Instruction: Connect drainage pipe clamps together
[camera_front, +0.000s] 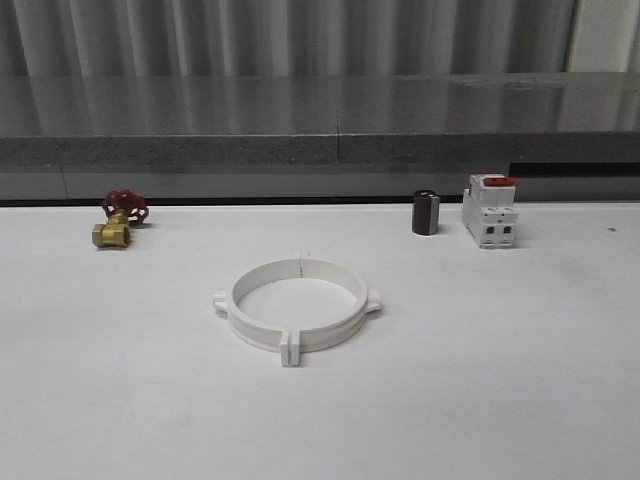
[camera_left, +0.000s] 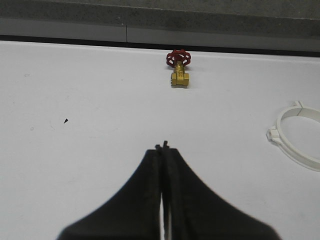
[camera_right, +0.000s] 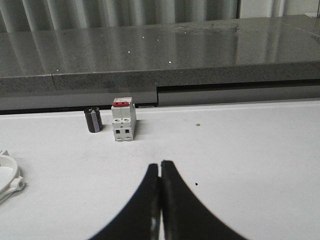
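Observation:
The two white drainage pipe clamps (camera_front: 297, 305) lie flat in the middle of the table, their end tabs meeting at front and back so they form a closed ring. Part of that ring (camera_left: 296, 135) shows in the left wrist view, and a small piece of it (camera_right: 9, 175) in the right wrist view. My left gripper (camera_left: 162, 147) is shut with nothing in it, above bare table well away from the ring. My right gripper (camera_right: 160, 163) is likewise shut and empty, over bare table to the ring's right.
A brass valve with a red handwheel (camera_front: 118, 220) sits at the back left. A small black cylinder (camera_front: 425, 213) and a white breaker with a red switch (camera_front: 490, 210) stand at the back right. A grey ledge (camera_front: 320, 150) runs behind the table.

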